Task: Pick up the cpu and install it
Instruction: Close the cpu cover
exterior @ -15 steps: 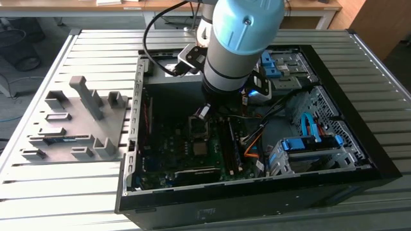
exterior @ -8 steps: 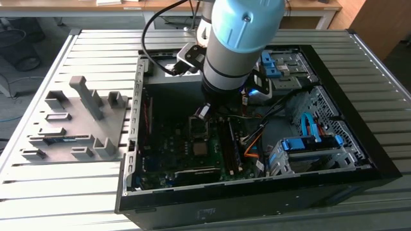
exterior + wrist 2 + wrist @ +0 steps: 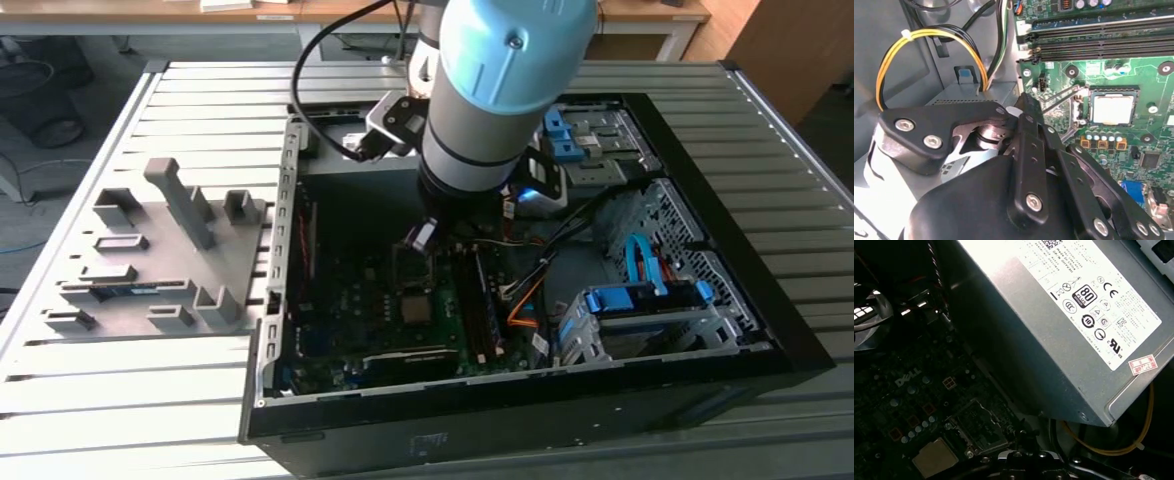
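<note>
1. I'm seeing the cpu (image 3: pixel 1112 109) sitting in its socket (image 3: pixel 1089 111) on the motherboard (image 3: pixel 1134 75).
2. I'm holding the gripper (image 3: pixel 1021 107) just beside it, toward the psu (image 3: pixel 1064 325); fingers together, gripping nothing.

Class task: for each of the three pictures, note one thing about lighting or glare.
Exterior view: daylight brightens the slatted table, the case interior is shadowed. Second wrist view: evenly lit, the cpu clear. First wrist view: glare whitens the power supply, the motherboard lies dark.
</note>
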Available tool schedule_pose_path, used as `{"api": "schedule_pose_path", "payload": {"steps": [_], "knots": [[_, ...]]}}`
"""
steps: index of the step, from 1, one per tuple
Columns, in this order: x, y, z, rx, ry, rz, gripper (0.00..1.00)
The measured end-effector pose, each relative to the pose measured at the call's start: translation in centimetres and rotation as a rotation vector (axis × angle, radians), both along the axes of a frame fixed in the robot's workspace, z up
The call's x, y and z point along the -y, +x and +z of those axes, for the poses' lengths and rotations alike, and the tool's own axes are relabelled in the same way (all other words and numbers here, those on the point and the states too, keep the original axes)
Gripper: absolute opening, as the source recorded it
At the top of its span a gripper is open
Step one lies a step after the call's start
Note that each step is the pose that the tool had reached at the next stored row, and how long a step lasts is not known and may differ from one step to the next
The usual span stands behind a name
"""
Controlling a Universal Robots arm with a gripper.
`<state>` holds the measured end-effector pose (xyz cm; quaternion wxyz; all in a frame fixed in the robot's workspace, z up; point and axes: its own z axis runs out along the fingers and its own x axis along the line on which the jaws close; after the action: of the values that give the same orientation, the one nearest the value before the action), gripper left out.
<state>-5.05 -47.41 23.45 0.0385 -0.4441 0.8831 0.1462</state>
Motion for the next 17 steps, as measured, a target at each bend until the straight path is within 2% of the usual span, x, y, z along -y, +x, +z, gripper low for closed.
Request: {"api": "schedule_pose_path", "payload": {"steps": [11,17], "knots": [[1.1,-0.1,0.19,0.0022,0.002,0.009,0.1],[2.11,-0.1,0.19,0.0023,0.003,0.01,0.1]]}}
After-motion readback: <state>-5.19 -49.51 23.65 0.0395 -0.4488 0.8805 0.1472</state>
